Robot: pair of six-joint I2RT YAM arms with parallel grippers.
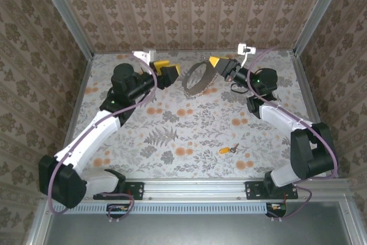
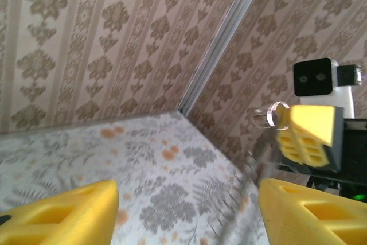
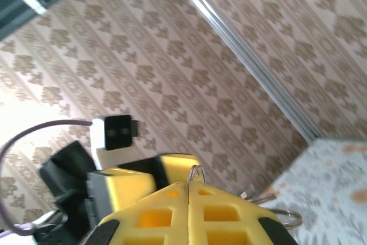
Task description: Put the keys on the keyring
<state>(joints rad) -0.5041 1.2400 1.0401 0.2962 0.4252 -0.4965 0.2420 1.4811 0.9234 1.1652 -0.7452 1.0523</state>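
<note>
The right gripper [image 1: 216, 63], blocky yellow pads pressing fully together, is pinching the keyring [image 1: 188, 84] (a small metal ring with an oval loop hanging from it). The left gripper [image 1: 168, 71] is standing parted and empty beside it. The small orange-headed key [image 1: 228, 149] is lying well apart on the floral tabletop [image 1: 172, 124].

The tabletop [image 1: 189, 133] is pale, printed with grey ferns and orange blossoms. The walls [image 1: 189, 4] carry tan damask stripes. The left gripper [image 1: 175, 71] and right gripper [image 1: 213, 60] are yellow. The key [image 1: 228, 150] has an orange-yellow head, and the keyring [image 1: 187, 81] is shiny silvery metal.
</note>
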